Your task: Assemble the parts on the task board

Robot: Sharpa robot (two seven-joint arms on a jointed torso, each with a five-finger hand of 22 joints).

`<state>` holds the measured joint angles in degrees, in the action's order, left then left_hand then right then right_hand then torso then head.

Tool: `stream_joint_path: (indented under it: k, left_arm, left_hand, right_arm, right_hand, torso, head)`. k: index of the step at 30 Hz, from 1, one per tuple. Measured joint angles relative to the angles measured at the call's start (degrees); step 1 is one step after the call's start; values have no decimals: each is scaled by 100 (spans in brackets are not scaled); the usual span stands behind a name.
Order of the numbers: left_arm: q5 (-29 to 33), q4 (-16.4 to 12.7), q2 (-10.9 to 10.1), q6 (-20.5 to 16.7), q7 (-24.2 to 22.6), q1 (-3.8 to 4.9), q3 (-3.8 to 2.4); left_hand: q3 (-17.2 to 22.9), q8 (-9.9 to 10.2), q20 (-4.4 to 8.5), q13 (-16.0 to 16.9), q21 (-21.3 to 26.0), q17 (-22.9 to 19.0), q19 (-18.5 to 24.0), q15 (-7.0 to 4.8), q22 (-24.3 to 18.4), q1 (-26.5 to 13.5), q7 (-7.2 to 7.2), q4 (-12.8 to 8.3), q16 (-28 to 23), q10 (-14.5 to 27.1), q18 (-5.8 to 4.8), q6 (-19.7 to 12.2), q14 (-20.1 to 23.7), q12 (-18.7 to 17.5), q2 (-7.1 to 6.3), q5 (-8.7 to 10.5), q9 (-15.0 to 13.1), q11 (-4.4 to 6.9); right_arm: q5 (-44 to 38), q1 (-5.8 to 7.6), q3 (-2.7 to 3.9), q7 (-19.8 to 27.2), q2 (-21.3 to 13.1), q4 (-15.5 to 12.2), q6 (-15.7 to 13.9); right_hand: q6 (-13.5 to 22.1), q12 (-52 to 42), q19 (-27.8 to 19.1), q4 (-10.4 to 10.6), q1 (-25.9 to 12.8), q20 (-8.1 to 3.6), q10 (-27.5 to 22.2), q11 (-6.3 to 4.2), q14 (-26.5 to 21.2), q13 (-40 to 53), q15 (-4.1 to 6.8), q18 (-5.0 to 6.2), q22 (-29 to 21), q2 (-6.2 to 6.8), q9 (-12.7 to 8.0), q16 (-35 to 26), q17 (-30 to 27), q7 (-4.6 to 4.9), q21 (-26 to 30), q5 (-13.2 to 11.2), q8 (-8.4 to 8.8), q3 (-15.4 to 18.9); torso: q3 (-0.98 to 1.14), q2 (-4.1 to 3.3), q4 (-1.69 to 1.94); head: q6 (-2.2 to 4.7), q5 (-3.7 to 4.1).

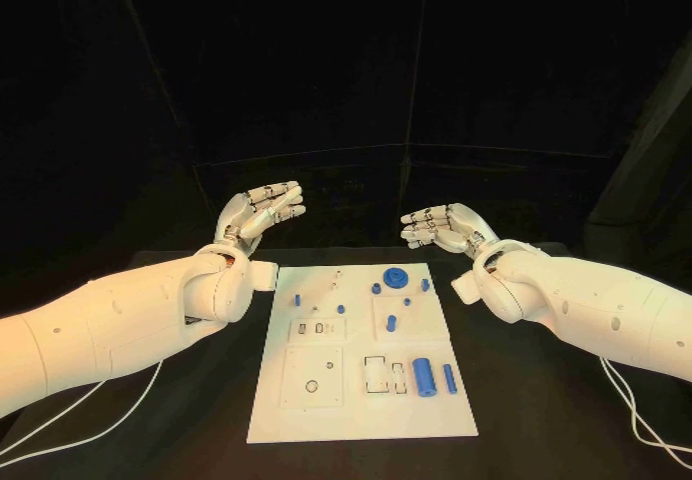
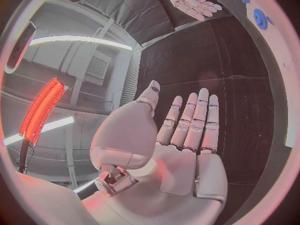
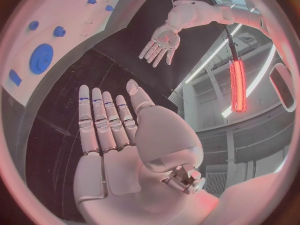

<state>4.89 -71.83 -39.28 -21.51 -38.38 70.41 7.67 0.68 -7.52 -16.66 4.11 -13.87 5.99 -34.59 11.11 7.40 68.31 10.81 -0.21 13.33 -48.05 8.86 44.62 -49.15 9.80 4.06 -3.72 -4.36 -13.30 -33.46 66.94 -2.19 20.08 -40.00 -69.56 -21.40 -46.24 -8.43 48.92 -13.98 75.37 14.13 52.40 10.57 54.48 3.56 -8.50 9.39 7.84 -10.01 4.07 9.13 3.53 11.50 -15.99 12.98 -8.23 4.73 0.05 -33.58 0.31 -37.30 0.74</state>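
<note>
Both hands hold nothing. Left hand hovers above the black desk past the far left corner of the task board, fingers straight and slightly apart, palm turned inward. Right hand hovers past the far right corner, released too, fingers apart and a little bent, palm facing the other hand. Neither touches the board or any part.

The white task board lies flat in the middle of the desk between the two arms. On its far end sits a round blue disc with several small blue pieces around it. A short blue peg lies in the middle section. Near the right edge a thick blue cylinder lies lengthwise, with a thinner blue pin just beside it. Shallow recesses mark the left half; what sits in them is too small to make out.
</note>
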Motion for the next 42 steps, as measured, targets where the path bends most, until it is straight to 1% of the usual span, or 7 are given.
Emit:
stream_joint_path:
  k: [2, 5, 10, 18, 22, 30, 42]
  left_arm:
    - [-44, -86, -66, 67, -12, 1, -1]
    - [-113, -203, -160, 142, -16, 3, -4]
    - [-334, -494, -338, 273, -13, 3, -3]
    - [-621, -980, -576, 446, -1, -18, -3]
    - [-701, -1128, -623, 505, 1, -31, 0]
    - [-781, -1279, -694, 586, 7, -34, -1]
    - [-819, -1386, -748, 629, 41, -34, -2]
  left_hand:
    - [6, -72, 16, -3, -146, 2, -375, -97, 39, 38, 114, -69, 32, -341, 97, 405, -323, 62, 38, 0, -6, 91]
    - [-1, -94, 95, -10, -264, 2, -787, -221, 50, 83, 208, -157, 61, -723, 95, 694, -753, 90, 83, 0, 10, 206]
    - [14, -52, 205, -18, -278, 15, -1095, -332, 8, 114, 260, -300, 88, -943, 94, 828, -1132, 28, 114, 0, 52, 288]
    - [-17, -9, 220, -18, -278, 15, -1190, -351, -46, 114, 261, -359, 42, -1044, 93, 886, -1230, -6, 114, 0, 52, 309]
    - [-8, 1, 236, -18, -256, 15, -1207, -352, -62, 114, 261, -369, 13, -1062, 93, 885, -1230, -32, 114, 0, 59, 328]
    - [-33, 70, 217, -28, -190, 2, -1229, -352, -116, 114, 260, -408, -83, -1062, 92, 885, -1230, -126, 114, 0, 64, 328]
    - [-33, 104, 217, -28, -190, -5, -1229, -352, -132, 114, 259, -407, -102, -1040, 91, 884, -1230, -160, 114, 0, 63, 305]
  right_arm:
    - [-417, 82, 8, -65, 2, -1, 0]
    - [-956, 165, 13, -171, 0, 1, 8]
    - [-1958, 274, 10, -513, 6, -33, 57]
    - [-3503, 371, 14, -1221, 120, -175, 240]
    - [-4187, 400, 14, -1491, 171, -209, 401]
    - [-5185, 462, 16, -1830, 305, -186, 729]
    - [-5909, 486, 17, -2069, 427, -124, 1108]
  right_hand:
    - [-232, 0, 185, -80, 46, -64, 249, -58, 272, 0, 72, 0, 44, -1, -3, 0, 6, 58, -129, -13, -4, -49]
    - [-503, 14, 421, -154, 88, -160, 564, -128, 616, 0, 171, 0, 124, 41, -14, 0, 5, 82, -326, -13, -4, -123]
    - [-812, 113, 713, -238, 164, -327, 960, -223, 1095, -1, 313, -1, 296, 117, -22, 0, 5, 27, -688, -13, 32, -229]
    - [-1046, 316, 1025, -249, 253, -580, 1294, -374, 2094, -1, 556, -2, 759, 226, -26, 158, 123, -64, -1510, -13, 197, -428]
    - [-1130, 466, 1306, -253, 133, -782, 1425, -464, 2901, 3, 780, -1, 1222, 423, -27, 582, 475, -148, -2317, -126, 387, -574]
    - [-1043, 467, 1335, -246, 26, -811, 1227, -495, 2938, 11, 800, -2, 1577, 530, -27, 1414, 1201, -231, -2911, -231, 426, -709]
    - [-974, 467, 1399, -232, -48, -811, 1123, -496, 2958, 10, 820, -2, 2268, 604, -26, 2463, 2109, -255, -3770, -231, 426, -947]
  torso:
    - [-1, -46, 9]
    - [-10, -110, 29]
    - [-24, -205, 65]
    - [-49, -388, 146]
    - [-61, -478, 193]
    - [-74, -607, 237]
    - [-84, -735, 260]
  head:
    - [10, 10]
    - [18, 31]
    - [27, 39]
    - [12, 94]
    - [24, 143]
    - [69, 208]
    - [93, 208]
